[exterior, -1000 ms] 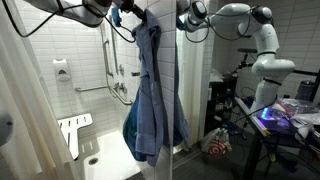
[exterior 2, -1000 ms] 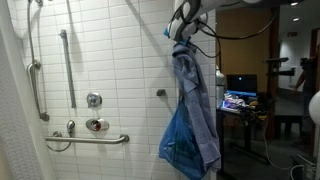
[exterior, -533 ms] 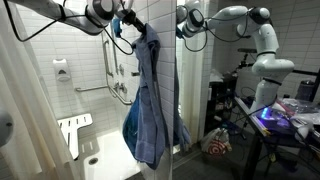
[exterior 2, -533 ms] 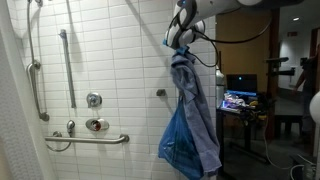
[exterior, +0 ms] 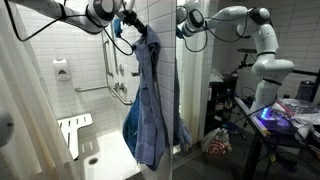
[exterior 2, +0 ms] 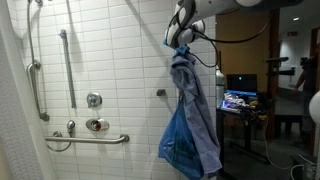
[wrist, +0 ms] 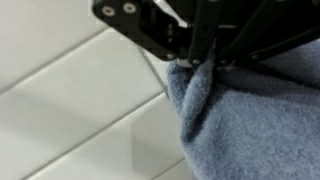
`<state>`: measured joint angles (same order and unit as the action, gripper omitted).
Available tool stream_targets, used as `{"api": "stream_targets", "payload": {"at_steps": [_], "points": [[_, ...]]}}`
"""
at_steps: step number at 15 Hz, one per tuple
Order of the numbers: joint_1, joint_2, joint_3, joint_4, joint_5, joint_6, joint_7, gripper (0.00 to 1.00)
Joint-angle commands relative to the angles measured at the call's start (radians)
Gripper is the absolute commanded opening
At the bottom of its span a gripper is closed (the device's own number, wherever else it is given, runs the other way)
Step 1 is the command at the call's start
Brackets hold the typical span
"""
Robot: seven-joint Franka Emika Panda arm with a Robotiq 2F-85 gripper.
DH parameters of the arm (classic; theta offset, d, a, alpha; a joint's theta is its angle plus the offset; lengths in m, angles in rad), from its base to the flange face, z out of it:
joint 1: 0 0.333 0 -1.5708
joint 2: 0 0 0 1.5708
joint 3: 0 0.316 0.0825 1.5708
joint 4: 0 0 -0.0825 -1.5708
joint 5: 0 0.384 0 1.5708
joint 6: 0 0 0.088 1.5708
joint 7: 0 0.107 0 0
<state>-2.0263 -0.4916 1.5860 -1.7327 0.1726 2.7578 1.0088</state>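
Note:
A long blue towel (exterior: 150, 100) hangs down in the shower stall, bunched at its top. My gripper (exterior: 133, 28) is shut on the towel's top fold, high up near the white tiled wall. In the other exterior view the towel (exterior 2: 192, 120) drapes from the gripper (exterior 2: 181, 42) to near the floor, a brighter blue plastic bag hanging beside it. The wrist view shows the black gripper (wrist: 203, 62) coming in from the top, pinching a ridge of the grey-blue towel (wrist: 250, 125) in front of the tiles. The fingertips are buried in the cloth.
A metal grab bar (exterior 2: 88, 139) and shower valve (exterior 2: 97, 125) sit on the tiled wall, with a vertical bar (exterior 2: 67, 65) above. A small wall hook (exterior 2: 160, 93) is beside the towel. A folding seat (exterior: 74, 128) stands low. Desks with monitors (exterior 2: 240, 90) lie outside the stall.
Over the last second the gripper has come down slightly and the towel with it. Since half a second ago both have moved only slightly.

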Motion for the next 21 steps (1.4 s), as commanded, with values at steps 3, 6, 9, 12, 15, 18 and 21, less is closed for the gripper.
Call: {"api": "stream_targets", "payload": {"at_steps": [3,6,9,12,15,18,21], "points": [[0.053,0.019,-0.131,0.055,0.003,-0.026,-0.027,0.01],[0.121,0.021,-0.235,0.076,-0.011,-0.022,-0.017,0.01],[0.202,0.020,-0.367,0.096,-0.029,-0.004,-0.009,0.01],[0.289,0.027,-0.507,0.122,-0.050,0.000,-0.009,0.01],[0.343,0.032,-0.577,0.136,-0.088,0.006,0.010,0.01],[0.347,0.041,-0.562,0.131,-0.157,0.010,0.039,0.01],[0.323,0.062,-0.504,0.124,-0.220,0.000,0.065,0.01]]}}
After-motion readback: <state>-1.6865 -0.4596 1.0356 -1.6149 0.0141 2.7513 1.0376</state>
